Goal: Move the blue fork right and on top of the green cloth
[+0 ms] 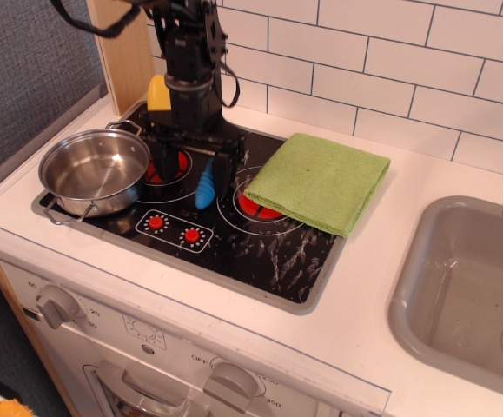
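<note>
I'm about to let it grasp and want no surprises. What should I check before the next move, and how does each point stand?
1. End effector over the fork: ok; it sits low over the handle, whose lower blue end shows beside it.
2. Open or shut: cannot tell; the arm hides how the fingers stand.
3. Fork gripped: cannot tell.
4. Cloth free to receive the fork: ok; flat, nothing on it.
5. Path right to the cloth: ok; only bare stovetop lies between.
6. Pot clear of the end effector: not ok; its rim is very close to the left finger.
</note>
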Motion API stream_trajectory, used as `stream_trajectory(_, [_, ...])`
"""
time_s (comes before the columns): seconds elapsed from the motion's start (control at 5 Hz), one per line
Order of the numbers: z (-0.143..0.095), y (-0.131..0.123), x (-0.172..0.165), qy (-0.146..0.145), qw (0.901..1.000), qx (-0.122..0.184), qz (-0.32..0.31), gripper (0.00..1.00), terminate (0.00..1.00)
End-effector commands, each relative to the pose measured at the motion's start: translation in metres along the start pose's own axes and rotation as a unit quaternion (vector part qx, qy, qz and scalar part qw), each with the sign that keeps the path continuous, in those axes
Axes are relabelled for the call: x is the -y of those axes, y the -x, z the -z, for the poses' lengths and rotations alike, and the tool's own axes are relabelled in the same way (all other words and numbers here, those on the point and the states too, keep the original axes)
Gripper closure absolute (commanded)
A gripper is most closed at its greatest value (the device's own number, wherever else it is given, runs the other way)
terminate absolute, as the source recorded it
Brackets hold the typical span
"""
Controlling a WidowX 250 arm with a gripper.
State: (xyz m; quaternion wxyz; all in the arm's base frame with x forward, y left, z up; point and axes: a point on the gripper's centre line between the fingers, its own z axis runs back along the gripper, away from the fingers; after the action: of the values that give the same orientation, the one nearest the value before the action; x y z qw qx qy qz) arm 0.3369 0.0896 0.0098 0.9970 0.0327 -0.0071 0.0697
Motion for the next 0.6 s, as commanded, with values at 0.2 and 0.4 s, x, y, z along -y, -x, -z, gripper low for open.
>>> stream_trajectory(0.2, [-0.02, -0.005, 0.001, 0.014, 0.999, 0.04, 0.014, 1.0, 0.0])
stream_trajectory(0.4, [-0.039, -0.011, 0.014, 0.029, 0.9966, 0.069, 0.036, 1.0, 0.0])
